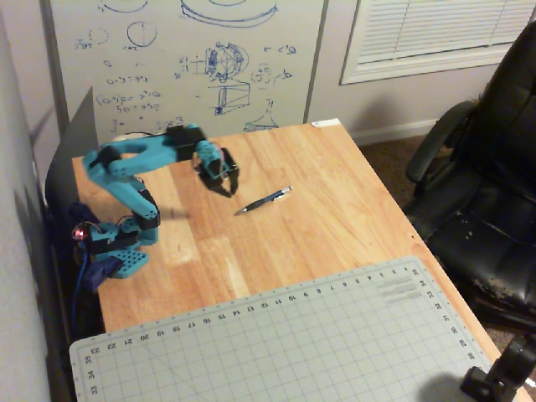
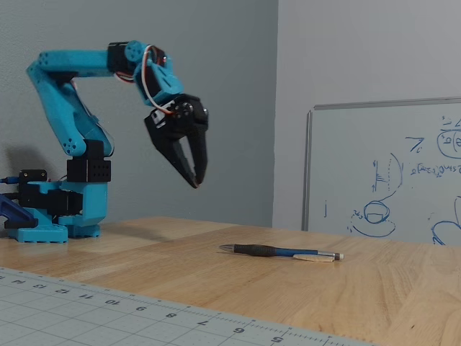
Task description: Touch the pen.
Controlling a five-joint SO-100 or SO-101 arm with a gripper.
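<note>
Nearest you in the high fixed view lies the grey cutting mat (image 1: 293, 343) with its printed grid and numbered edge, covering the front part of the wooden table (image 1: 335, 184). In the low side-on fixed view the mat (image 2: 79, 306) shows as a pale strip along the bottom, with the tabletop (image 2: 216, 270) running beyond it.

Past the mat, on bare wood, you find the pen (image 1: 264, 201). It lies flat, set diagonally in the high view, its tip pointing toward the lower left. In the side-on view the pen (image 2: 281, 251) stretches left to right, tip at the left, dark grip behind it.

Your claw (image 1: 228, 189) hangs near the pen's tip end, to the left of it in the high view. From the side, the gripper (image 2: 194, 182) is clearly up in the air, well above the wood and to the left of the pen, touching neither. Its two black fingers (image 2: 181, 155) taper downward and nearly meet at the tips, leaving only a thin slit higher up; it is clenched on nothing.

Nearer the front stands the blue arm's base (image 1: 117, 247) at the table's left edge in the high view. Behind the table you see a whiteboard (image 1: 184, 59) with blue sketches, and a black office chair (image 1: 486, 184) at the right.
</note>
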